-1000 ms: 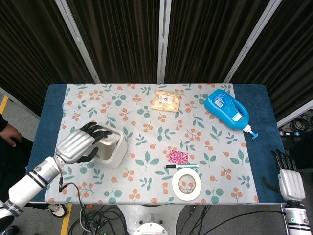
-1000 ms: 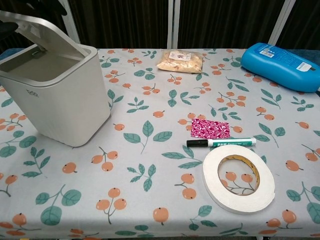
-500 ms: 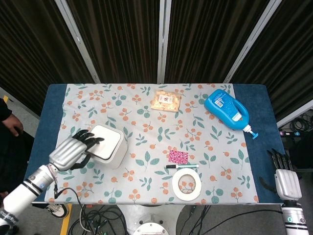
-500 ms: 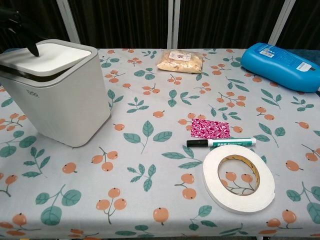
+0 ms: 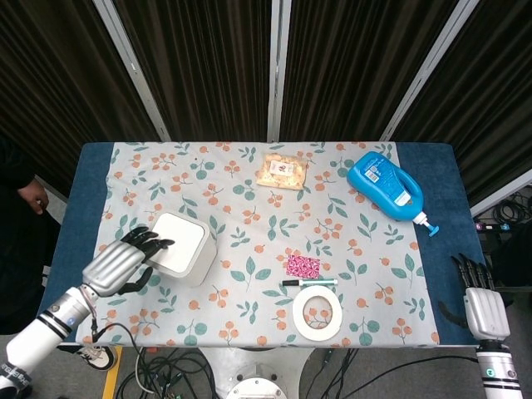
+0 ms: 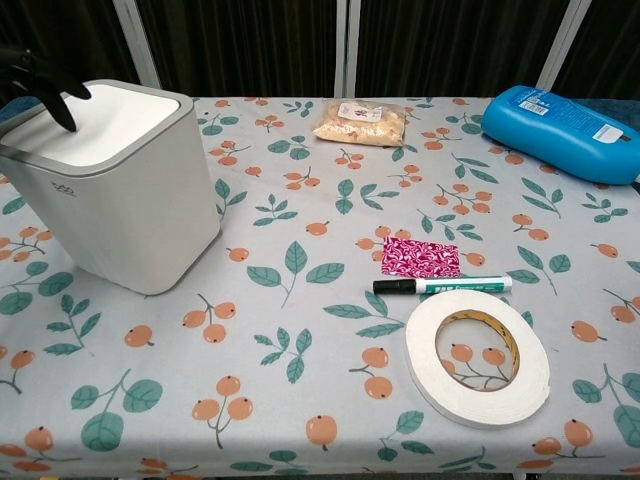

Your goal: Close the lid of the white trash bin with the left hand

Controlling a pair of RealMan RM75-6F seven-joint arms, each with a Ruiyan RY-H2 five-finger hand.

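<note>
Lid (image 5: pixel 181 241) now lies flat on white trash bin (image 6: pixel 120 200), lower left of table (image 5: pixel 75 208); left hand (image 5: pixel 120 262) fingertips rest on it, spread. Right hand (image 5: pixel 480 303) open, idle at lower right.

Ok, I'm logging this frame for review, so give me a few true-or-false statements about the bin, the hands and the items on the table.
1. The white trash bin's lid lies flat and closed. True.
2. The left hand grips the blue detergent bottle. False: its fingertips are at the bin's lid.
3. The green-and-black marker lies beside the white tape roll. True.
4. The right hand holds the tape roll. False: it is empty, over the table's right edge.
</note>
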